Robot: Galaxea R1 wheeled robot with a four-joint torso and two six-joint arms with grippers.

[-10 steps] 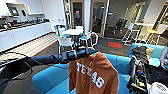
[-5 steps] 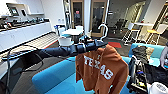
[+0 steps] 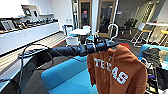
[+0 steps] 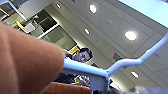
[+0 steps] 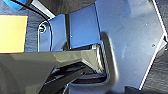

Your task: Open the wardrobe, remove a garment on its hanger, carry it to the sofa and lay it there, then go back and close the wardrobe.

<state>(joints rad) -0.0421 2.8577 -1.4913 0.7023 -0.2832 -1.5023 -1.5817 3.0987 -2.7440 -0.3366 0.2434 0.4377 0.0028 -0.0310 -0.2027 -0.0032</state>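
Note:
My left arm reaches in from the left across the head view. Its gripper (image 3: 108, 44) is shut on the white hanger (image 3: 113, 28), whose hook curves up above it. The burnt-orange garment (image 3: 117, 71) with white "TEXAS" lettering hangs from the hanger, above the seat of the bright blue sofa (image 3: 65, 75). In the left wrist view the orange fabric (image 4: 25, 62) bulks close to the camera, with the white hanger (image 4: 100, 75) running beside it under the ceiling lights.
A long white kitchen counter (image 3: 27, 35) runs along the left. A white table with chairs (image 3: 80, 32) stands beyond the sofa. Dark clutter lies on a lighter-blue seat (image 3: 153, 55) at right. A person (image 4: 83, 55) shows in the left wrist view.
The left arm has carried the hoodie rightward and a little higher over the sofa. The head view has shifted slightly too.

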